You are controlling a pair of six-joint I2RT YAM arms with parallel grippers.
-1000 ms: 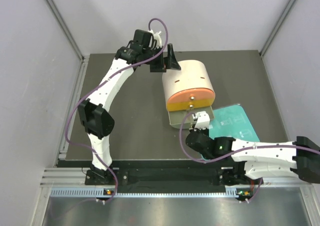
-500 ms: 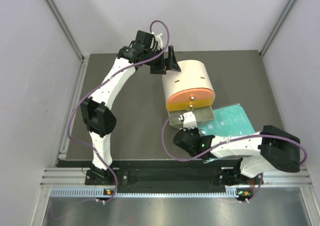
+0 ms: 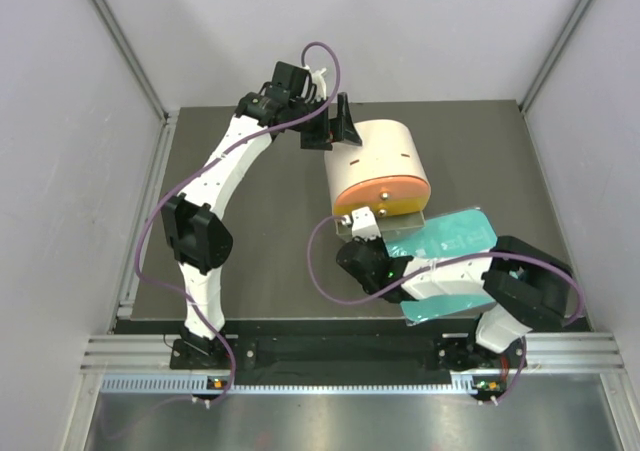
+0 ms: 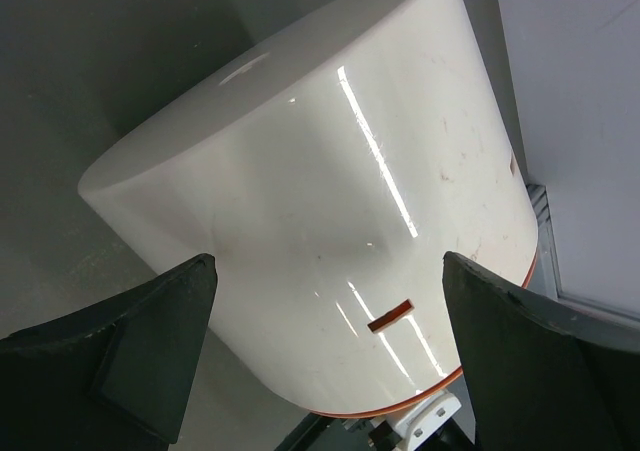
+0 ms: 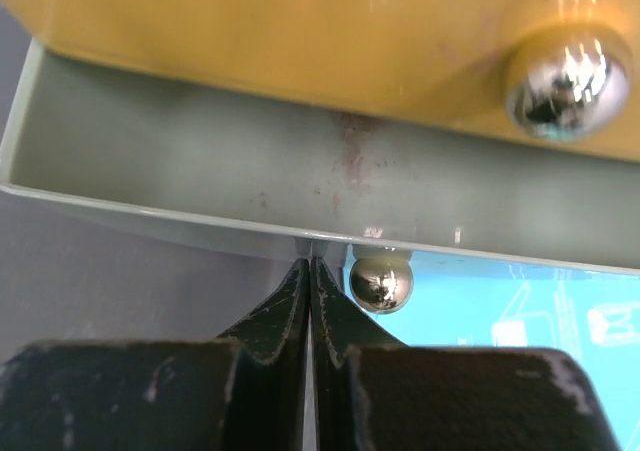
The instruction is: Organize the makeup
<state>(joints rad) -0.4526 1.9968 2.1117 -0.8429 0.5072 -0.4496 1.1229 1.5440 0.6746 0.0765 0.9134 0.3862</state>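
No makeup shows in any view. The cream-and-orange cylindrical box [image 3: 378,166] lies on its side at the middle of the table. My left gripper [image 3: 335,126] is open behind it, both fingers above the back-left corner of its glossy cream wall [image 4: 330,201], without touching. A grey-green drawer [image 3: 405,223] sticks out below the orange front [image 5: 300,31]. My right gripper [image 3: 365,226] is shut with nothing in it. Its tips [image 5: 310,263] press against the drawer's front rim [image 5: 200,206], just left of a small chrome knob [image 5: 381,281].
A flat teal board [image 3: 450,241] lies under and to the right of the drawer, partly beneath my right arm, and shows bright blue [image 5: 520,301] in the right wrist view. A larger chrome knob [image 5: 565,81] sits on the orange front. Grey walls close in the dark mat.
My right arm has swung left and forward, bringing its shut gripper up to the drawer's front. The drawer now sticks out less than before. The left arm has stayed put.
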